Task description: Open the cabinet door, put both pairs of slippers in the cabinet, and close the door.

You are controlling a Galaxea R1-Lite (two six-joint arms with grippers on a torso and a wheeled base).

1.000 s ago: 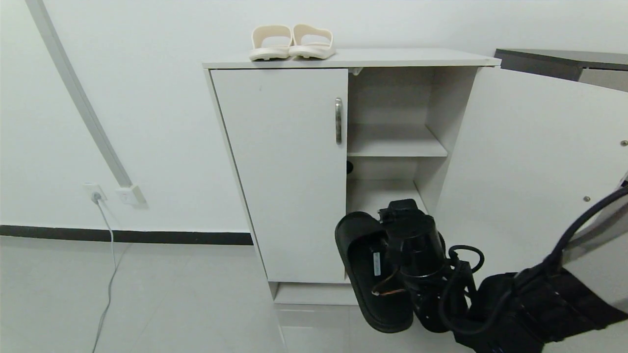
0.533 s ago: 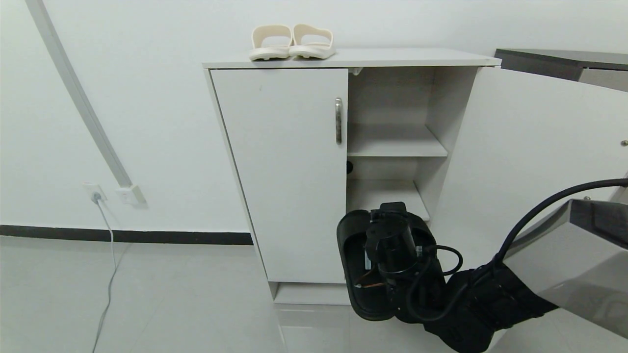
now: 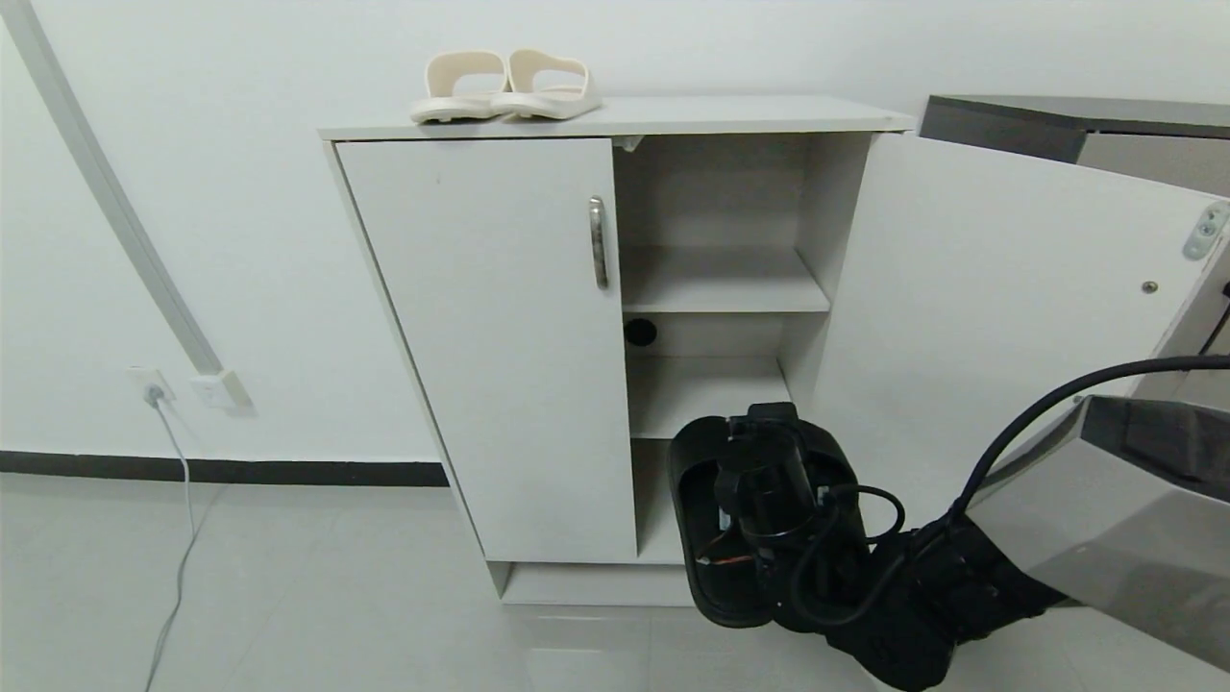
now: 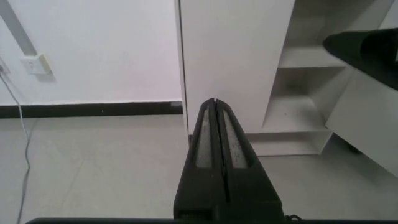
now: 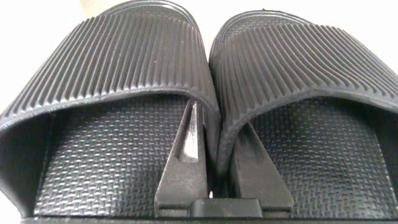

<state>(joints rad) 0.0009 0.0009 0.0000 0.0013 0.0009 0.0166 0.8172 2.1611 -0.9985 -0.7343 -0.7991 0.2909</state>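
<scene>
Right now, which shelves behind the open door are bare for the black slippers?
Upper shelf and middle shelf are bare. Bottom shelf is mostly hidden behind the black slippers. Cabinet top is crowded left by cream slippers.

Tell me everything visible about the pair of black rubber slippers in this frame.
The pair of black rubber slippers looks matte and moulded, with wide ribbed straps and textured footbeds. They sit side by side, inner edges pinched together by the right gripper. They are held off the floor, toes toward the open right half of the white cabinet, in front of its lower shelves.
</scene>
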